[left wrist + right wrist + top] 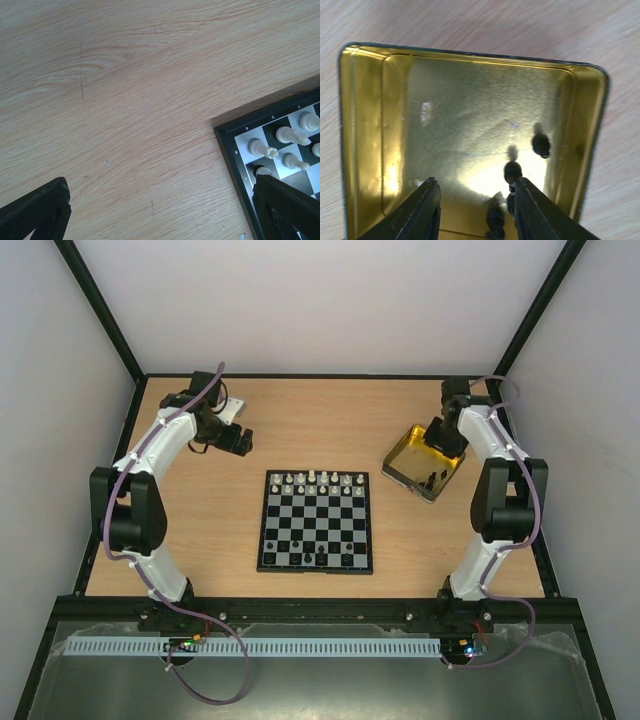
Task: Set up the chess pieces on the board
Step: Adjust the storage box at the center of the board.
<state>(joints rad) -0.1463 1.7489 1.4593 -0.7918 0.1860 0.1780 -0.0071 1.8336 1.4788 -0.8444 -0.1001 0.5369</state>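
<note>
board (316,521) mid-worktop | white pieces (320,480) lined along its far edge, few black pieces (320,558) at near edge | rest wait in tray (365,125) | right tool (475,200) spread above them, empty | left tool (161,182) spread, empty

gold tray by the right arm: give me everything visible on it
The gold tray is a shallow rectangular tin, shiny metal by the look, with rounded corners, low walls and a dark outer edge. It lies flat on the wooden table, right of the board, apart from it and turned at an angle. At least three black chess pieces sit at one end. The right tool hangs open over them.
</note>
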